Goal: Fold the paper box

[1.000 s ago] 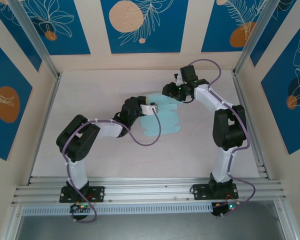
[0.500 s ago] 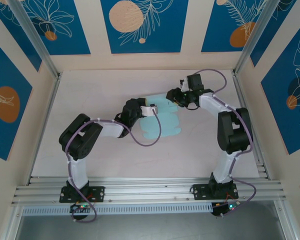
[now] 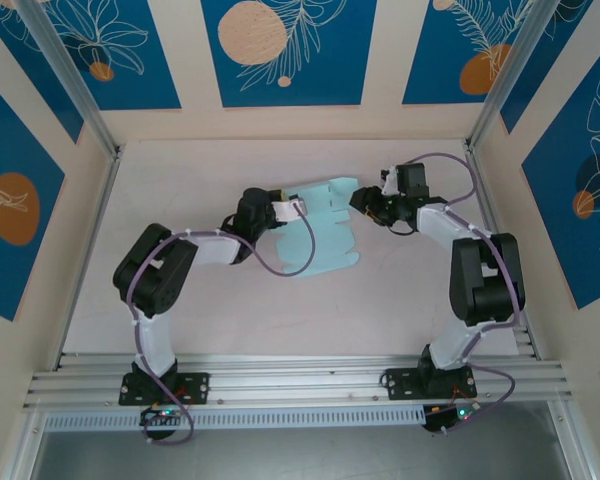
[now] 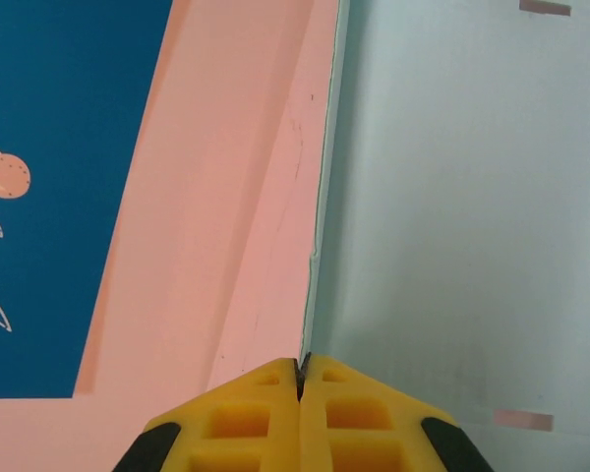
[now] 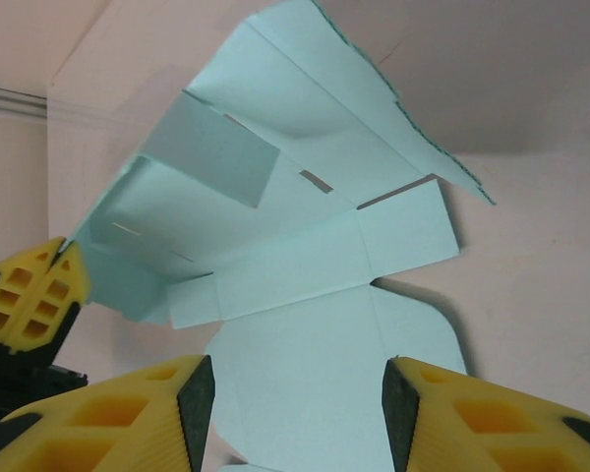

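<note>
The left side of the table (image 3: 150,190) lies bare, open from the near rail (image 3: 280,380) to the back wall (image 3: 280,122). From there the left arm reaches toward the middle, and the left gripper (image 3: 292,207) is clenched on the left edge of the paper box (image 3: 325,232), its yellow pads (image 4: 256,413) pressed tight with the thin card between them. The box is a flat pale-blue cut sheet at mid table. Its far-left part lifts and curls off the surface, while the near rounded flaps lie flat. Just beside its far right corner the right gripper (image 3: 365,200) hangs released, fingers (image 5: 147,413) spread wide, gripping nothing. Beyond it a narrower strip of free table runs to the right wall (image 3: 520,200).
</note>
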